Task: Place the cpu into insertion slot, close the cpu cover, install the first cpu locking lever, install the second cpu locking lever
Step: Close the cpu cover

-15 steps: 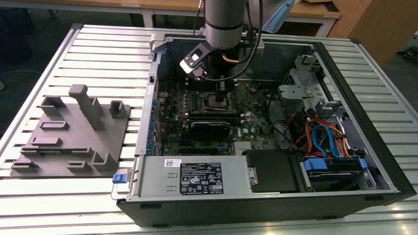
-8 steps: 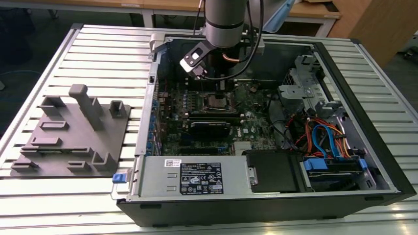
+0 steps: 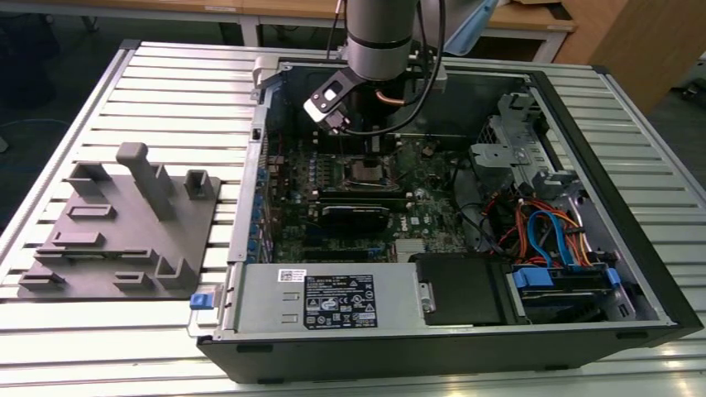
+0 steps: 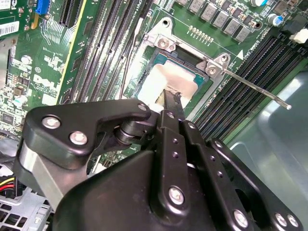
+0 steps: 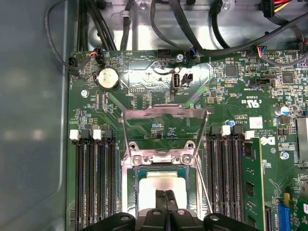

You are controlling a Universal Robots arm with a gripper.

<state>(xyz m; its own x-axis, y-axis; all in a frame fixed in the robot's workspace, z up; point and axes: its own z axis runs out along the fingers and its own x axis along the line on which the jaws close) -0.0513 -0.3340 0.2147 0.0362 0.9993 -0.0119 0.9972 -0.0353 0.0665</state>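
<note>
Closest to the cameras in both wrist views, the black gripper [image 5: 166,193] [image 4: 172,96] hangs low over the processor socket. Its two fingers [image 5: 162,207] are pressed flat together with only a thin seam between them, and nothing shows between them. Their tips sit right over the cpu [image 5: 161,183] [image 4: 154,79], though whether they touch it cannot be told.

The cpu lies flat inside the insertion slot [image 5: 131,184], silver-grey top facing up, with the slot's dark edge and metal rim showing around it.

Just beyond the slot, the cpu cover [image 5: 163,112] is swung open. It stands raised from its hinge at the slot's far edge, and the green circuit board [image 5: 144,96] shows through its square opening.

A thin metal locking lever [image 4: 255,89] [image 5: 204,185] sticks out free beside the slot, not latched down. Long black memory slots [image 5: 94,183] run along both sides of the socket. Farther along the board sits a round coin battery [image 5: 109,78], with black cables [image 5: 159,19] beyond it.

In the exterior view, the grey robot arm [image 3: 381,41] reaches down into an open computer case [image 3: 441,351] lying on its side on a slatted metal table [image 3: 165,74]. The socket [image 3: 364,171] lies below the arm. Toward the exterior view's left, apart from the case, a grey fixture [image 3: 121,240] with upright holders rests on the table
</note>
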